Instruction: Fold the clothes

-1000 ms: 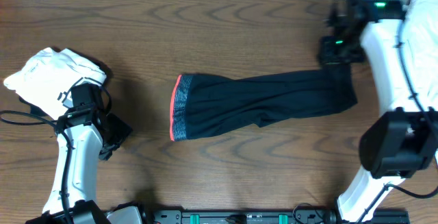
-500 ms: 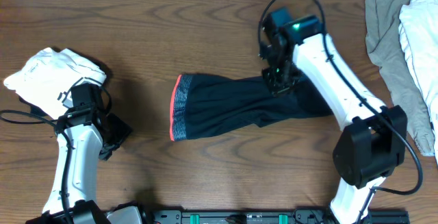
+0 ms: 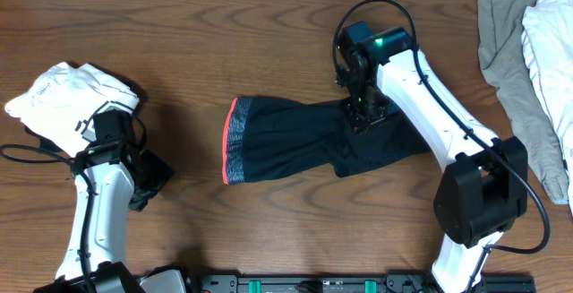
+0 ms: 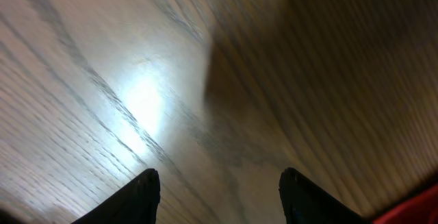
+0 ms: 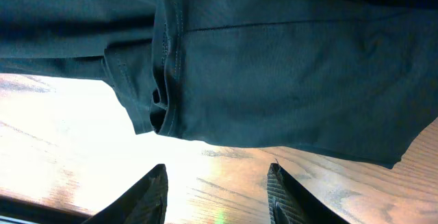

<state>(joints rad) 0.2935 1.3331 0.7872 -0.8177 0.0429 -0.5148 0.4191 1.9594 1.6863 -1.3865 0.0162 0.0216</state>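
Overhead, the wooden table (image 3: pixel 286 24) leaves bare room around the trousers (image 3: pixel 286 145): mid-table, long axis nine to three, waistband (image 3: pixel 235 141) at nine.
— Which arm's nearer?
— The right gripper (image 3: pixel 361 118), above the doubled legs, fingers apart and gripping nothing (cloth lies at twelve of its tips). The left gripper (image 3: pixel 148 181) sits well off at nine, parted too, over wood.

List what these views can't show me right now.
- Overhead: the right arm covers where the trousers' leg ends lie.
- Overhead: the garment heap runs off the right edge.
- Left wrist: blurred; the red patch in the corner is unidentifiable.
- Right wrist: trousers close up only; waistband outside the frame.
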